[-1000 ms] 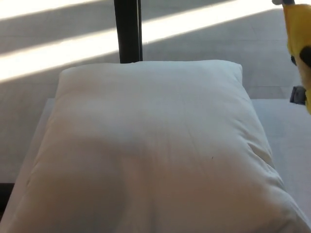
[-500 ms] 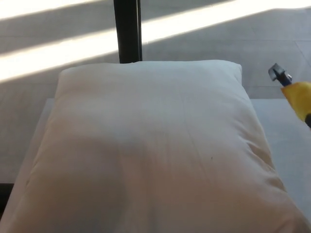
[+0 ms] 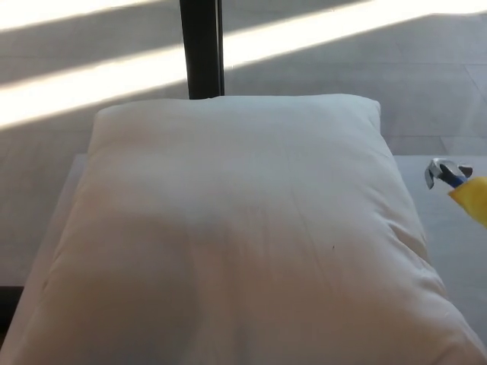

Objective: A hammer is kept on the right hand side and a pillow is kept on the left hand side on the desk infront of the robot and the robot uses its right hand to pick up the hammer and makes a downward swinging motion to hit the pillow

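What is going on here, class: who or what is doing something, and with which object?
A large white pillow lies on a desk and fills most of the head view. At the right edge, a hammer with a yellow handle and a metal claw head pokes into the picture, beside the pillow and not touching it. Neither robot hand shows, so whatever holds the hammer is out of frame. The pillow looks smooth, with no dent where the hammer is.

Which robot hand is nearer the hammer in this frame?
Neither robot hand shows, so it cannot be settled by sight. The hammer enters from the right edge, beside the pillow, which suggests the right one holds it off-frame; nothing of the left shows.
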Tool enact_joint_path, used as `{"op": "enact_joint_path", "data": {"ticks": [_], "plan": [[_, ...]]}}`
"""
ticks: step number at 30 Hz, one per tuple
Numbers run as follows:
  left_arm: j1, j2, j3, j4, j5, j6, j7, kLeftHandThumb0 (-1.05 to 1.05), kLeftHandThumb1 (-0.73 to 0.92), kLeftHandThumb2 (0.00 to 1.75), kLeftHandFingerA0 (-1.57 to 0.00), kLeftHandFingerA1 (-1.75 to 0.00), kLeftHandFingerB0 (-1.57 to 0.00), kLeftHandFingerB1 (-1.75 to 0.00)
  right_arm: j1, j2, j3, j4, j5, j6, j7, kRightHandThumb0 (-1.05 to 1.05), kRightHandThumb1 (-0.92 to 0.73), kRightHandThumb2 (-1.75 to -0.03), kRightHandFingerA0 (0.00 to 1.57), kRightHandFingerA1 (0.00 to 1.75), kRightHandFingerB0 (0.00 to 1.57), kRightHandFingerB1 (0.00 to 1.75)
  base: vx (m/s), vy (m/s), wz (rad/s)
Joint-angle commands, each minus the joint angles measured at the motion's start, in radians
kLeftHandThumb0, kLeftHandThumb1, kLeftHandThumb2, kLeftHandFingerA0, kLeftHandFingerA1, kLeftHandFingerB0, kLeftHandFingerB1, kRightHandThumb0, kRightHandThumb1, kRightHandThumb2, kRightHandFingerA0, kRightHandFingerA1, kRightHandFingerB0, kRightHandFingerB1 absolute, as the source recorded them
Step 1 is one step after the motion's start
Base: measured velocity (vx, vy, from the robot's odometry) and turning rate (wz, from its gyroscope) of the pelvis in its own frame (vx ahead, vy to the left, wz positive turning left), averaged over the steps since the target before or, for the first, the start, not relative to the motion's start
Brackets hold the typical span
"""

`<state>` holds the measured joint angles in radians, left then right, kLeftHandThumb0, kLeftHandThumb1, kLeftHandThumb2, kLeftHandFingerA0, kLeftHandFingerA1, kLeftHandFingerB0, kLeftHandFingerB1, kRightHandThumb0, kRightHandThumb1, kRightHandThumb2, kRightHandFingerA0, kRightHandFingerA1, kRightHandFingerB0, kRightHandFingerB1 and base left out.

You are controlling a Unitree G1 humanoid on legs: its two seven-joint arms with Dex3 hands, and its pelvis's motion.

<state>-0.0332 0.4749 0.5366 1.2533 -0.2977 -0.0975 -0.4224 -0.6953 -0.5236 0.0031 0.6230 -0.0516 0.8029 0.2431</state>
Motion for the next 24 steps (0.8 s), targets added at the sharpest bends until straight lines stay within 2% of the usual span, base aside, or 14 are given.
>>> {"op": "enact_joint_path", "data": {"ticks": [1,5,6,9,10,13,16,17,18,19,20,22,23,24], "plan": [[0.018,0.023,0.019,0.007,-0.021,-0.009,0.001,-0.69,0.8,0.64,-0.57,-0.59,-0.44,-0.46,0.102,-0.143,0.211,0.016,-0.319,-0.496,-0.289,-0.22,-0.62,-0.94,0.93,1.63,0.81,1.26,0.0,0.0,0.0],[0.018,0.022,0.025,0.011,-0.028,-0.002,-0.011,-0.7,0.79,0.63,-0.55,-0.6,-0.43,-0.46,0.119,-0.145,0.252,0.02,-0.338,-0.51,-0.298,-0.26,-0.66,-0.85,0.89,1.71,0.73,1.4,0.0,0.0,0.0],[0.019,0.02,0.025,0.001,-0.031,0.004,-0.008,-0.69,0.8,0.64,-0.55,-0.6,-0.44,-0.47,0.12,-0.152,0.293,0.016,-0.361,-0.497,-0.266,-0.27,-0.7,-0.81,0.92,1.5,0.82,1.11,0.0,0.0,0.0],[0.021,0.02,0.02,-0.001,-0.025,-0.004,-0.006,-0.68,0.81,0.63,-0.55,-0.59,-0.43,-0.46,0.145,-0.16,0.309,0.011,-0.347,-0.574,-0.236,-0.25,-0.68,-0.74,0.8,1.44,0.74,1.1,0.0,0.0,0.0],[0.021,0.021,0.02,0.0,-0.025,-0.004,-0.006,-0.68,0.8,0.63,-0.55,-0.58,-0.43,-0.46,0.155,-0.167,0.319,0.0,-0.335,-0.594,-0.192,-0.23,-0.69,-0.74,0.76,1.09,0.66,0.72,0.0,0.0,0.0],[0.019,0.021,0.023,0.002,-0.027,0.0,-0.002,-0.69,0.8,0.63,-0.55,-0.57,-0.42,-0.45,0.167,-0.166,0.331,-0.006,-0.319,-0.604,-0.152,-0.23,-0.71,-0.71,0.82,1.0,0.64,0.56,0.0,0.0,0.0],[0.017,0.023,0.018,0.005,-0.021,0.001,-0.002,-0.68,0.81,0.65,-0.54,-0.56,-0.4,-0.44,0.183,-0.163,0.334,-0.001,-0.297,-0.635,-0.133,-0.16,-0.65,-0.84,0.79,1.25,0.79,0.84,0.0,0.0,0.0],[0.019,0.023,0.019,0.004,-0.022,0.0,-0.005,-0.7,0.64,1.03,-0.49,-0.65,-0.36,-0.56,0.191,-0.16,0.331,-0.002,-0.287,-0.644,-0.129,-0.16,-0.65,-0.83,0.79,1.23,0.8,0.84,0.0,0.0,0.0],[0.022,0.023,0.023,0.002,-0.027,-0.002,-0.017,-0.69,0.64,1.03,-0.49,-0.66,-0.36,-0.57,0.196,-0.155,0.328,0.0,-0.276,-0.643,-0.126,-0.17,-0.66,-0.82,0.76,1.18,0.78,0.86,0.0,0.0,0.0],[0.023,0.023,0.022,0.001,-0.027,-0.003,-0.02,-0.69,0.64,1.03,-0.49,-0.65,-0.36,-0.57,0.199,-0.154,0.332,0.001,-0.275,-0.645,-0.122,-0.18,-0.68,-0.78,0.69,1.02,0.71,0.72,0.0,0.0,0.0],[0.023,0.023,0.022,0.002,-0.026,-0.002,-0.014,-0.7,0.79,0.63,-0.55,-0.59,-0.42,-0.46,0.192,-0.159,0.35,0.01,-0.283,-0.651,-0.101,-0.29,-0.7,-0.6,0.66,1.02,0.56,0.54,0.0,0.0,0.0],[0.02,0.023,0.03,0.003,-0.035,0.009,-0.017,-0.69,0.79,0.64,-0.55,-0.59,-0.4,-0.46,0.174,-0.171,0.38,0.021,-0.284,-0.637,-0.031,-0.35,-0.69,-0.6,0.62,0.97,0.42,0.43,0.0,0.0,0.0],[0.023,0.022,0.029,0.003,-0.033,0.007,-0.011,-0.69,0.8,0.64,-0.55,-0.59,-0.41,-0.46,0.169,-0.18,0.391,0.011,-0.278,-0.628,0.013,-0.46,-0.56,-0.85,0.56,0.78,0.27,0.48,0.0,0.0,0.0],[0.022,0.022,0.027,0.007,-0.03,0.003,-0.011,-0.69,0.8,0.64,-0.54,-0.58,-0.41,-0.45,0.155,-0.187,0.421,0.009,-0.299,-0.598,0.036,-0.53,-0.55,-0.84,0.26,0.6,0.2,0.43,0.0,0.0,0.0]]}}
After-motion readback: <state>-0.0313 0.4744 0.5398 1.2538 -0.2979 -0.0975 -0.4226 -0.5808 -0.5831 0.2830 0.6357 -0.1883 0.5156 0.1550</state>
